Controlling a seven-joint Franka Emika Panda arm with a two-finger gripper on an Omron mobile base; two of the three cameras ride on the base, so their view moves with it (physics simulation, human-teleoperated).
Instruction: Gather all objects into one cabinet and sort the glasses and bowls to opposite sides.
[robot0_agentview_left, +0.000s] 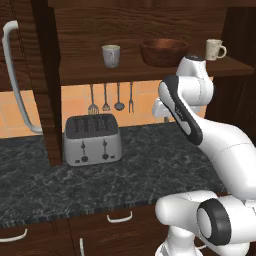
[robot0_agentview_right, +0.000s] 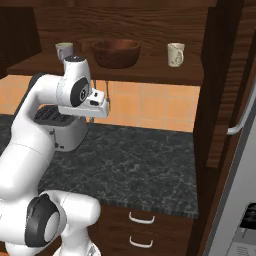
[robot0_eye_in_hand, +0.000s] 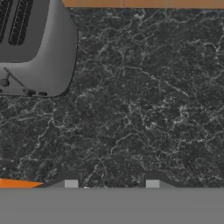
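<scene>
Tool (robot0_eye_in_hand: 111, 181) pointing down at bare bench (robot0_eye_in_hand: 144, 109), jaws parted, holding nothing. On cabinet shelf (robot0_agentview_left: 150, 67) above and beyond: grey cup (robot0_agentview_left: 111, 55) left, bowl (robot0_agentview_left: 164, 52) middle, mug (robot0_agentview_left: 215, 49) right. Must rise first.

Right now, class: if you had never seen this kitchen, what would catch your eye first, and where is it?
Probably the white robot arm, bent over the dark marble counter with its gripper pointing down at bare stone. Next, the wide wooden bowl on the cabinet shelf, between a grey cup and a cream mug, and the silver toaster below.
</scene>
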